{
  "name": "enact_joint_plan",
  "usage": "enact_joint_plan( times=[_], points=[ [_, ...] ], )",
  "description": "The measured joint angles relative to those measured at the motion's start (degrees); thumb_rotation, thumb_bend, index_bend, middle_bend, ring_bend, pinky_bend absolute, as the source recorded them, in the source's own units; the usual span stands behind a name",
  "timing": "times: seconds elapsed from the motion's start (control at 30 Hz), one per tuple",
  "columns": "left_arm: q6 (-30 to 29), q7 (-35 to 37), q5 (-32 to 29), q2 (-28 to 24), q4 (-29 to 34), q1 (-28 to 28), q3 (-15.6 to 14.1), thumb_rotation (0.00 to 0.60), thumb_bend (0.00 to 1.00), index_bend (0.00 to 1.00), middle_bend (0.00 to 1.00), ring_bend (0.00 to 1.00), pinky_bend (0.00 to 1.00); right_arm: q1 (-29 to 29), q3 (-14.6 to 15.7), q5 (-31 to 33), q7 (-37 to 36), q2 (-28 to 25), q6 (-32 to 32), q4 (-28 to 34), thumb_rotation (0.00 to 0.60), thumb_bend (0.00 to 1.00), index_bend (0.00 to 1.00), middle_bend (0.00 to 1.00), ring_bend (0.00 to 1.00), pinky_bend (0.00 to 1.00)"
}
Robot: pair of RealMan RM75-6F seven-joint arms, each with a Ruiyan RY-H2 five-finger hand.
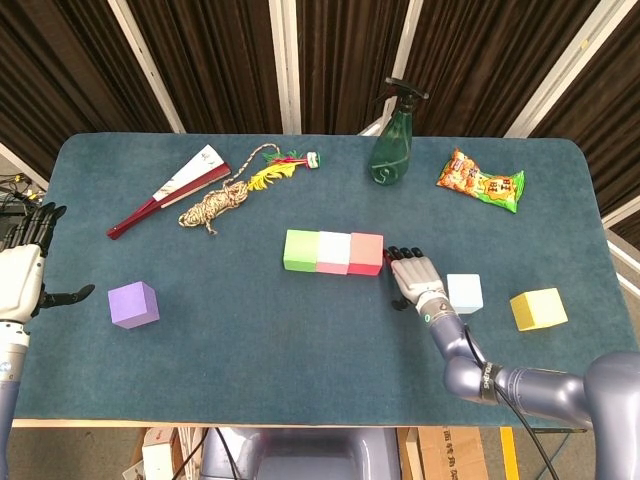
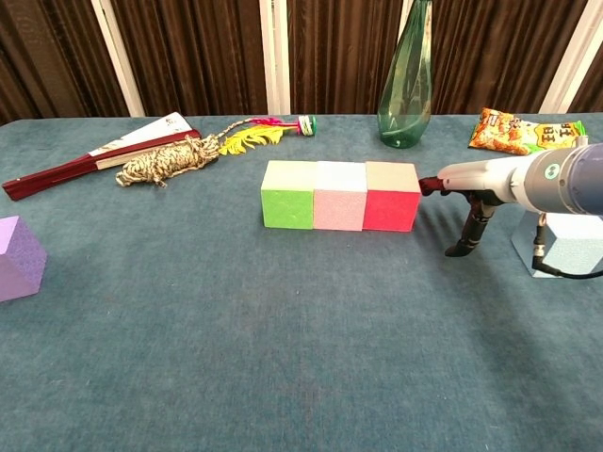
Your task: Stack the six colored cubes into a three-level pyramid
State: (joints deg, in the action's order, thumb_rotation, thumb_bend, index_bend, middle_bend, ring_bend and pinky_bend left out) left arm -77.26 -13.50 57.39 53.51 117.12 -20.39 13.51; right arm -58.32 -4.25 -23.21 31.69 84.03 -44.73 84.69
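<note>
A green cube, a pink cube and a red cube stand side by side in a row at the table's middle. My right hand is flat with fingers apart, its fingertips touching the red cube's right side. A light blue cube lies just right of that hand, and a yellow cube sits further right. At the left, a purple cube rests near my left hand, which is open and holds nothing.
Along the back lie a folded fan, a coil of rope with a yellow tassel, a green spray bottle and a snack packet. The table's front edge runs well below the hands.
</note>
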Motion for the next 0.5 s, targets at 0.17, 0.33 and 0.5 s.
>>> enact_joint_plan(
  times=[0.17,0.33,0.5],
  points=[
    [0.0,-0.1,-0.1,0.1,-0.1,0.0,-0.1,0.6,0.13,0.0,0.0,0.01,0.08,-0.6,-0.1,0.0,-0.2,0.4,0.6,-0.8,0.6,0.3,0.05,0.0,0.0,0.0],
    [0.0,-0.2,-0.2,0.1,-0.2,0.0,0.0,0.6,0.13,0.0,0.0,0.01,0.08,-1.2,-0.2,0.1,-0.2,0.8,1.0,-1.3,0.6,0.3,0.05,0.0,0.0,0.0],
    [0.0,-0.1,-0.1,0.0,-0.2,0.0,0.0,0.6,0.13,0.0,0.0,0.01,0.08,-2.1,-0.1,1.0,0.1,1.2,1.8,-2.0,0.6,0.3,0.05,0.0,0.0,0.0]
  ],
)
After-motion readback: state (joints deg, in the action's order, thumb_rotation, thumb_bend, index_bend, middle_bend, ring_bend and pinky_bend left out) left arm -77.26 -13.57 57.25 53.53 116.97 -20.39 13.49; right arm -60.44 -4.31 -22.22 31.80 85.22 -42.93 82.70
